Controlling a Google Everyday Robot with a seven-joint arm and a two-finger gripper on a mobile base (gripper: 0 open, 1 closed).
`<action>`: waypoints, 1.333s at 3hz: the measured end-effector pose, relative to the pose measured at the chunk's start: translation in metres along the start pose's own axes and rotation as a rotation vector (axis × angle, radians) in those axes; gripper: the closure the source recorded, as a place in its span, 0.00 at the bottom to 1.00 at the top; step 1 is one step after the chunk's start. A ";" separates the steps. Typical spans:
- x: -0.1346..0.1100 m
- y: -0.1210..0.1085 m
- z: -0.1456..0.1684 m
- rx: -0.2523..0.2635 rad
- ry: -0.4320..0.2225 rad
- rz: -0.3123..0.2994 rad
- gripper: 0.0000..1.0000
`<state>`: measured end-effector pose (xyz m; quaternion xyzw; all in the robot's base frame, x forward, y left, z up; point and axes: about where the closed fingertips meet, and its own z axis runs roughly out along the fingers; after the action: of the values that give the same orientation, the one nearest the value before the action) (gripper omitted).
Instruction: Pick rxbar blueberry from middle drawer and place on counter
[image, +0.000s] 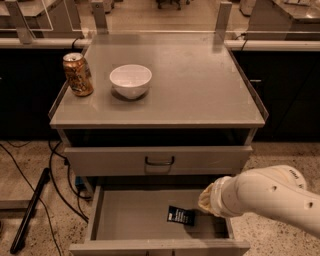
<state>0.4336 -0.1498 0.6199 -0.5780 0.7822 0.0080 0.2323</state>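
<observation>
The rxbar blueberry (181, 216), a small dark navy bar with white print, lies flat on the floor of the open middle drawer (130, 215), right of centre. My white arm (265, 197) reaches in from the lower right. My gripper (202, 205) is at the arm's tan-cuffed end, over the drawer's right part, just right of the bar and above it. The counter (200, 85) is the broad grey cabinet top above.
A white bowl (130, 80) and a gold-brown can (78, 74) stand on the counter's left part. A closed drawer front with a black handle (159, 161) sits above the open drawer. Cables and a dark pole (30, 210) lie on the floor at left.
</observation>
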 end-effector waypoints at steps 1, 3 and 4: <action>0.010 0.001 0.041 0.015 -0.023 -0.012 1.00; 0.022 0.004 0.113 -0.011 -0.059 0.018 1.00; 0.032 0.011 0.149 -0.052 -0.059 0.052 1.00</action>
<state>0.4690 -0.1325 0.4724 -0.5627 0.7894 0.0515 0.2399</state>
